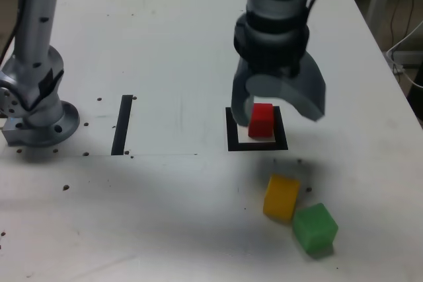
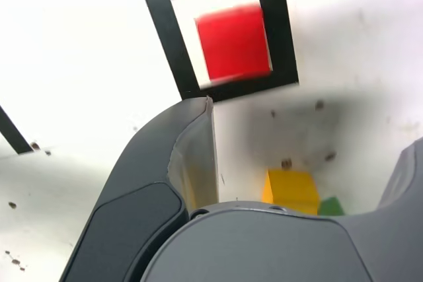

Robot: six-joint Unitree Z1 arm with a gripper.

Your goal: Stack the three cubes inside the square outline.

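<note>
My gripper [image 1: 277,107] hangs wide and empty above the red cube [image 1: 262,120], which sits inside the square outline [image 1: 232,138] at centre frame — the yellow cube [image 1: 281,197] and green cube [image 1: 315,227] touch, lower right.

Exterior camera looked down from high at the table's [image 1: 165,31] near edge, wrist camera sat close above, facing downward, both views shared the square outline [image 1: 231,138] [image 2: 158,11], red cube [image 1: 262,121] [image 2: 232,41], yellow cube [image 1: 281,197] [image 2: 291,189]
</note>
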